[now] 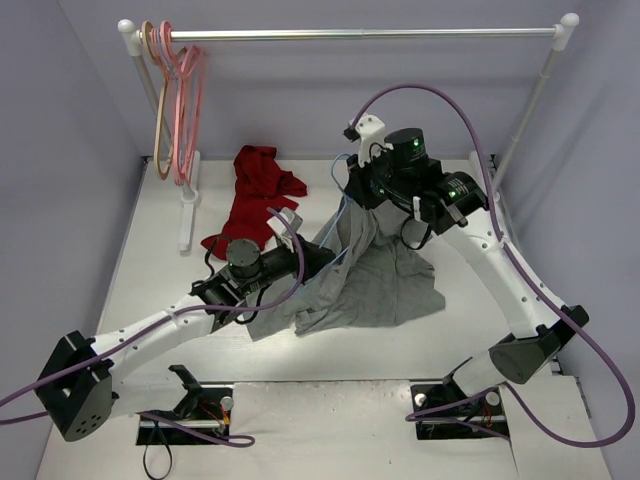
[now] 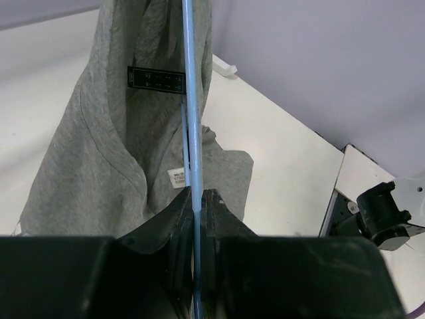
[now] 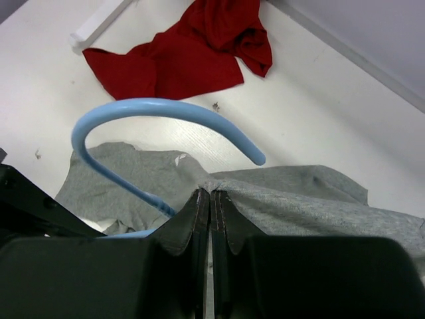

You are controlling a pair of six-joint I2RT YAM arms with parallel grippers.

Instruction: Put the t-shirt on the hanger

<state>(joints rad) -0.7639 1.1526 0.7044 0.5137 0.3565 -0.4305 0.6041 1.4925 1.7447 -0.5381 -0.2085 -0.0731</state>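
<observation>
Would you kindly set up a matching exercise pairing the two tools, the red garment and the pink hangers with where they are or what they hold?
Column one:
1. left tool
2. right tool
3. red garment
4. pink hangers

Column two:
A. hanging on the rail
B. shut on the grey t-shirt
C. lying crumpled on the table
D. shut on the pale-blue hanger

Pairs: 1-D, 2-B, 3-C, 4-A.

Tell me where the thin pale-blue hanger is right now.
Mid-table in the top view: the thin pale-blue hanger is clamped in the left tool, its bar at the neck of the grey cloth t-shirt, hook curving just ahead of the right tool.
</observation>
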